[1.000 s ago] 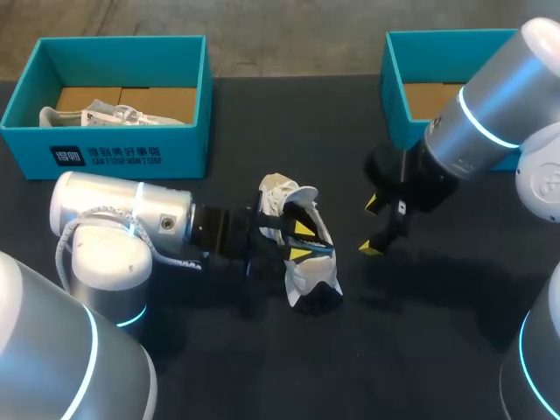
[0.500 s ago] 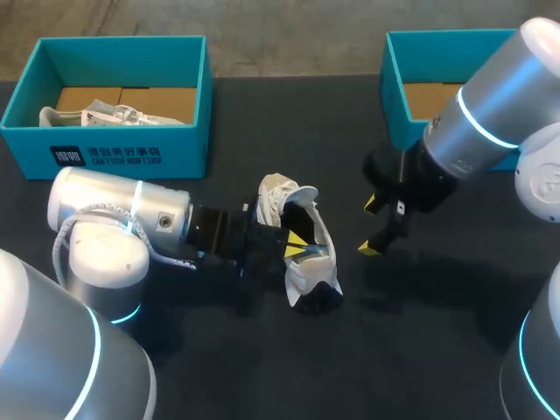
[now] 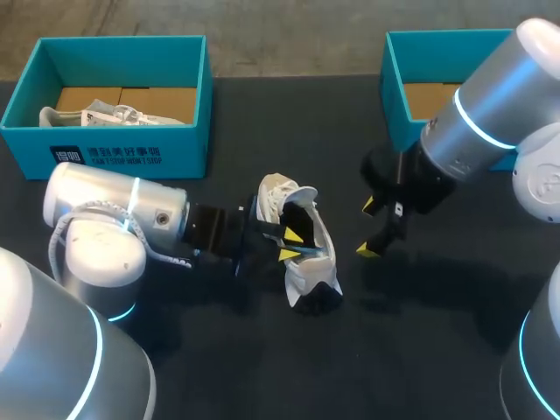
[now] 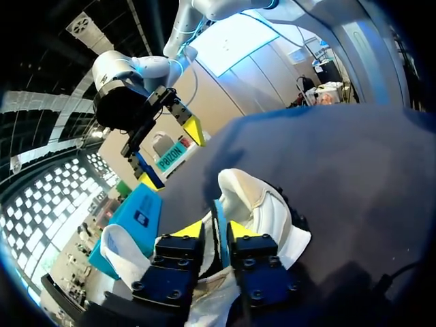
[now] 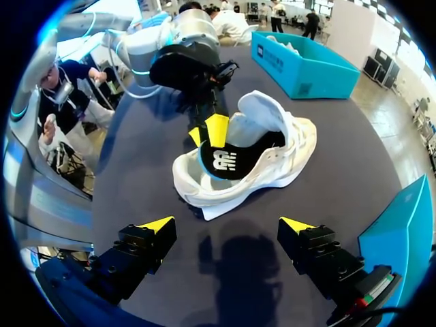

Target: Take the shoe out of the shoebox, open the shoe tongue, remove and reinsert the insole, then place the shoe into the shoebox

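Roughly halfway, I judge. The shoe (image 3: 302,258) is out of its box and lies on the table right at my left pincer (image 4: 219,230). That pincer's yellow tips sit in the shoe's gaping mouth, clamped from both sides on the thin edge of the dark insole (image 5: 221,162). The insole stands partly out of the mouth with its lower part down inside the shoe. So the taking-out and the opening of the mouth look done, while the insole is neither fully free nor bedded back in. I cannot tell from this whether it is on its way out or in. My right pincer (image 5: 227,223) hangs just beside the shoe, across it from my left pincer. Its fingers are wide apart with nothing between them, and the shoe lies ahead of them, untouched. What is left, as I read it, is to finish with the insole, seat it flat, then lift the shoe into a box. The right-hand shoebox (image 3: 398,96) stands behind my right pincer, close to its arm. The left-hand shoebox (image 3: 122,153) stands well behind my left pincer and holds something pale.
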`<move>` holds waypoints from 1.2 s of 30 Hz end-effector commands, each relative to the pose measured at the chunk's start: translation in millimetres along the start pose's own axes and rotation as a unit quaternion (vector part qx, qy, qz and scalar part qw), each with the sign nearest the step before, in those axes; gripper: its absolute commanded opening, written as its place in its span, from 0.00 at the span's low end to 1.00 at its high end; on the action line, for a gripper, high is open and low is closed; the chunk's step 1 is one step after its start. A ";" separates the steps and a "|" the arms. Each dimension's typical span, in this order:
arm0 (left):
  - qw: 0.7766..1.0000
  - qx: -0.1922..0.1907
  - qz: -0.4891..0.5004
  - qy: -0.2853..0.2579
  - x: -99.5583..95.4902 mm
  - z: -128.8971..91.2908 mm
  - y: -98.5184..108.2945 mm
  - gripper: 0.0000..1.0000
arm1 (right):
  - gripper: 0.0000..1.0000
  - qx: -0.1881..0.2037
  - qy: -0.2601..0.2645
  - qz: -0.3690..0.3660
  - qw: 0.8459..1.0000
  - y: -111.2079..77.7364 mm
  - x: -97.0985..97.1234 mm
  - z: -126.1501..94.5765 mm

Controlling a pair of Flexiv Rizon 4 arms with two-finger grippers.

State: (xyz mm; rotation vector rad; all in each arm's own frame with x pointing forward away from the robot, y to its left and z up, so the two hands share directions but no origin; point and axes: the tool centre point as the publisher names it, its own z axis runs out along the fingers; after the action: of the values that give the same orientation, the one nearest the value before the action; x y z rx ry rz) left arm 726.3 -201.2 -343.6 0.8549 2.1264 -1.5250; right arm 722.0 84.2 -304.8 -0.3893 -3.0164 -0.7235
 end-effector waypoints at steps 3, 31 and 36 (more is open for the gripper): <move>1.000 0.004 0.009 -0.010 -5.0 -7.2 -14.0 0.48 | 1.00 0.002 -0.004 0.000 1.000 3.5 1.2 0.5; 0.997 0.002 0.042 0.058 -34.4 -39.8 -47.3 0.00 | 1.00 -0.024 0.006 0.010 1.000 4.6 4.3 -8.5; 0.996 -0.004 0.044 0.082 -40.4 -42.0 -49.0 0.00 | 1.00 -0.018 0.000 0.021 1.000 0.7 3.5 -23.6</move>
State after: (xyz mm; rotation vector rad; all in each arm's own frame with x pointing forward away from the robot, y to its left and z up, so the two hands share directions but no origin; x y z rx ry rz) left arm 720.1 -181.7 -274.0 1.0256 2.1214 -1.4664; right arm 722.6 83.8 -293.1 -0.4425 -2.9825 -0.7839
